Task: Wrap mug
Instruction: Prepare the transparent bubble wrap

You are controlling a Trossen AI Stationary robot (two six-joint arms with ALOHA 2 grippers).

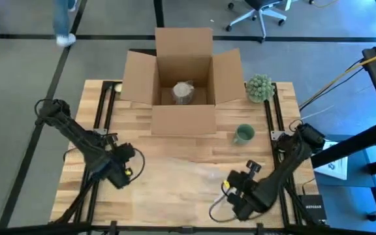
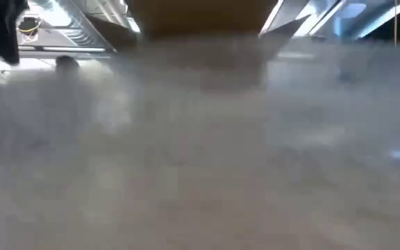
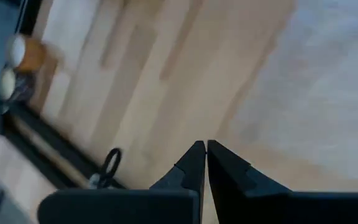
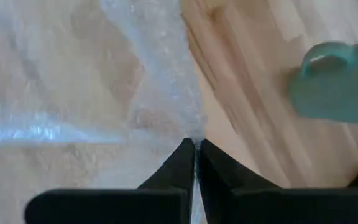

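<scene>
Right gripper (image 4: 194, 149), fingers pinched on the edge of the bubble wrap sheet (image 4: 73, 81), sits at the near table edge; left gripper (image 3: 205, 152) waits closed and empty. Apparently the wrap is being positioned. Next, the green mug (image 1: 243, 134), standing beyond, near the cardboard box (image 1: 183, 78), must go onto it.

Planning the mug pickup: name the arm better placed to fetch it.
Right, probably. The right pincer sits on the mug's side of the table, and its wrist view shows the mug; the left pincer is farther off.
</scene>
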